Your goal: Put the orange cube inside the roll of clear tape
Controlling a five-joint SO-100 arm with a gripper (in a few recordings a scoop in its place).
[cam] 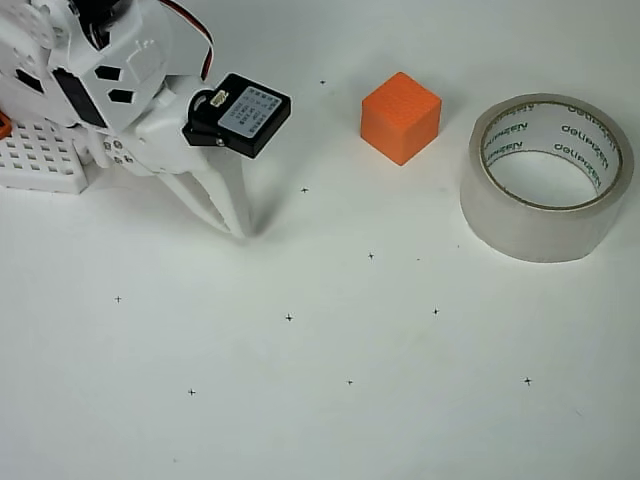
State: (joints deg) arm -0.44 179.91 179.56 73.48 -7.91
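White tabletop (320, 400), marked with small black crosses, is seen from the overhead view. The white arm (110, 80) is found in the upper left of the frame, with a black servo block (245, 113) at its wrist. The gripper (238, 228) is pointed down towards the table, its two white fingers (215, 195) converging to a single tip; they appear closed together with nothing held, though the angle makes a narrow gap hard to exclude. The orange cube (400, 116) is seen resting on the table in the upper centre, well apart from the gripper. The roll of clear tape (547, 175) is lying flat at the upper right, just beside the cube but not touching it, its white core printed with green lettering and its hole unoccupied. A white perforated block (40, 160) is noted at the left edge, partly under the arm.
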